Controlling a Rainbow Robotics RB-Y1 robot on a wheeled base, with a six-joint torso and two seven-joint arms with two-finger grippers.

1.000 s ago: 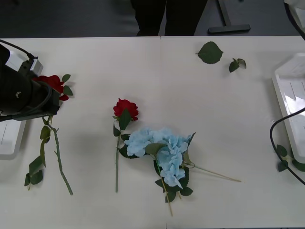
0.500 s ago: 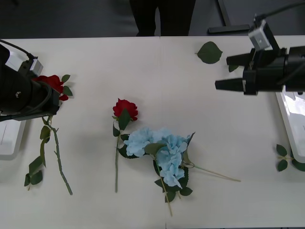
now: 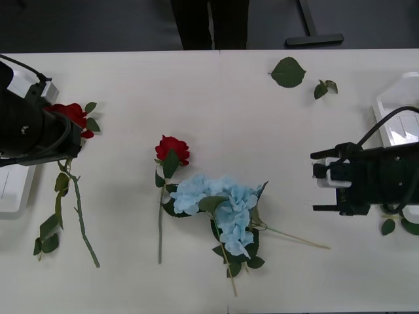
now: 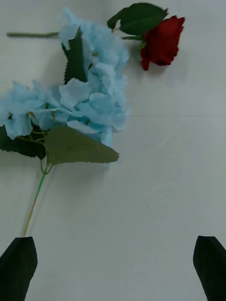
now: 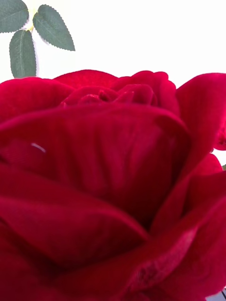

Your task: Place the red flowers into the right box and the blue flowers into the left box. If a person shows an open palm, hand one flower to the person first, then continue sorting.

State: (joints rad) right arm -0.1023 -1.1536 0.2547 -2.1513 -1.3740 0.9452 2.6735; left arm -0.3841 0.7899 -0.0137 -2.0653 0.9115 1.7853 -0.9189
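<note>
The right pincer (image 3: 313, 182) has been lowered from the upper right to the mid-right of the front view, its fingers (image 4: 18, 265) spread apart, pointed at the blue flowers (image 3: 222, 206) on the surface (image 3: 229, 98). Whether the left pincer is clenched cannot be told; a red flower (image 3: 71, 115) lies against it at mid-left.

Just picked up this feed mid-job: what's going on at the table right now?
The left gripper sits at a red rose by the table's left edge, next to the left box. The right gripper, open, points at the blue flowers mid-table. Another red rose lies beside them. Nothing is sorted yet.
</note>
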